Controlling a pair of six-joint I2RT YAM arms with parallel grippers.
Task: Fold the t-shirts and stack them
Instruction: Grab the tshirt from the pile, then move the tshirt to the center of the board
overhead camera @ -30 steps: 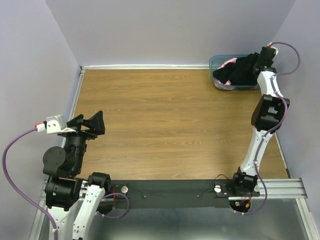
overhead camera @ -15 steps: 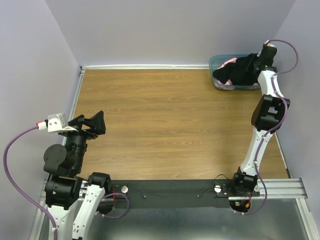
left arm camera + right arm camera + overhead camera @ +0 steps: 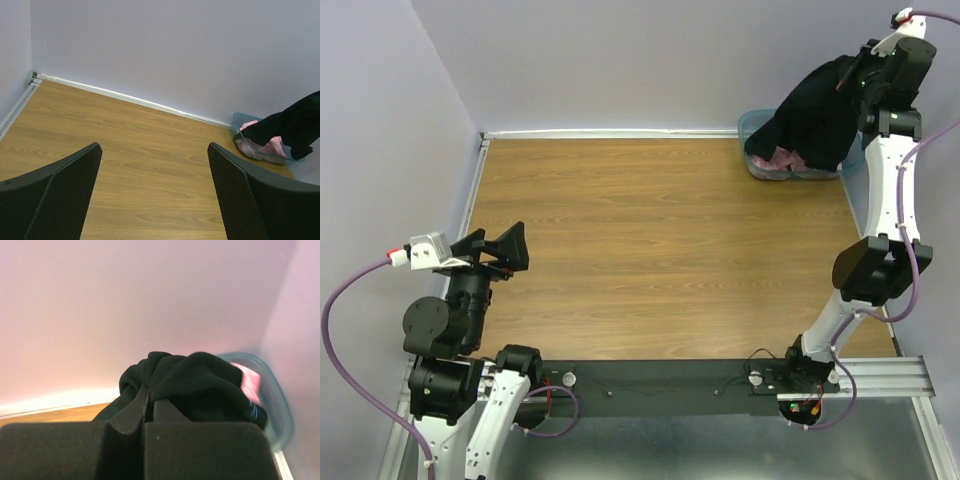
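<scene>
The left gripper (image 3: 512, 246) is held spread wide above the table (image 3: 650, 250), while the black t-shirt (image 3: 810, 115) is pinched in the closed right gripper (image 3: 850, 80), draped beneath it over the bin (image 3: 752, 125), where the pink t-shirt (image 3: 782, 158) is seen.

Holds the white-and-black left arm folded low at the near left, its black two-finger left gripper (image 3: 517, 247) pointing forward with the fingers spread wide. Stretches the right arm up tall at the far right, the black right gripper (image 3: 853, 78) pinched tight on a black cloth t-shirt (image 3: 815, 115).
</scene>
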